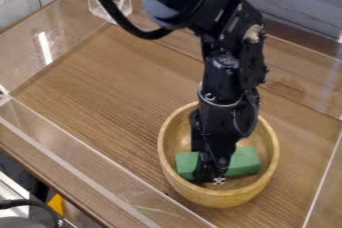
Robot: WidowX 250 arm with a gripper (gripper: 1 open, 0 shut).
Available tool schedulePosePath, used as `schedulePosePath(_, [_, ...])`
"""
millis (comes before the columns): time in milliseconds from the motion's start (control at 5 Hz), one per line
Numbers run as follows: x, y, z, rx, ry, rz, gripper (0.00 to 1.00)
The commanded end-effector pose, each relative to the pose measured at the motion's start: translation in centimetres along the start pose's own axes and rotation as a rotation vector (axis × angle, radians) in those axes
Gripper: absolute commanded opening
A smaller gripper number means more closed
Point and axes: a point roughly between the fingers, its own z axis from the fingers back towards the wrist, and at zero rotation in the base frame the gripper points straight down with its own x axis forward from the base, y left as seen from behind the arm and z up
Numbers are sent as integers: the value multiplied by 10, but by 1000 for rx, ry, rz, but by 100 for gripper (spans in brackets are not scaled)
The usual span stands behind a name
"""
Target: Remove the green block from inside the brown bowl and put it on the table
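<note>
**Gripper clamped on block, lift pending**

Since the brown bowl (221,166) sits at the near right of the table (107,92), everything keys off it. Left of the bowl: bare wood grain, plenty of free surface for the drop, bounded by a low clear wall (54,147) at the near-left edge. Inside the bowl: the green block (234,162) lies flat on the bottom, long side running across, green showing on both sides of the tool. Gripper (213,170) points straight down into the bowl over the block's left half, jaws drawn in narrow on the block across its short width. That's the sensible axis, long side wouldn't fit. Exact pad contact hidden by the fingers. Block looks seated on the bowl floor, not raised yet. My read: grasp step done, next is a straight vertical lift to clear the thick rim, then carry left of the bowl. Risk: off-centre grip could let the bar tilt
</note>
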Motion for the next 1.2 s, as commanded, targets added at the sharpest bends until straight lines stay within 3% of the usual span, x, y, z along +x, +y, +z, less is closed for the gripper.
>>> schedulePosePath(0, [0, 3, 11, 7, -21, 6, 0])
schedulePosePath(1000, [-8, 9, 44, -6, -24, 21, 0])
